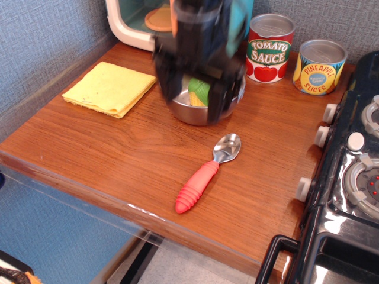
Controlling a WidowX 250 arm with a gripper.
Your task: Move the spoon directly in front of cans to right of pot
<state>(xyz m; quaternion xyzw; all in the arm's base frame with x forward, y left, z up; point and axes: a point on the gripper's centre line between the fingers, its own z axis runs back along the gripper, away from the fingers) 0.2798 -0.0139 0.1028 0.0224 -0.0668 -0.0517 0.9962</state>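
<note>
Gripper (pixel 190 99) blurred over pot (pixel 195 112) at upper centre, fingers spread and empty (reaching toward spoon, probably). Spoon (pixel 207 173) lies centre frame on tabletop (pixel 118 154), well below cans (pixel 294 54).

On the tabletop (pixel 118 148), the pot (pixel 204 112) sits mid-back with a toy corn (pixel 200 92) in it. The cloth (pixel 109 87) lies to its left, the cans (pixel 296 56) to its right rear, the microwave (pixel 139 23) behind, the spoon (pixel 207 173) in front. The stove (pixel 349 177) stands at the right edge.
</note>
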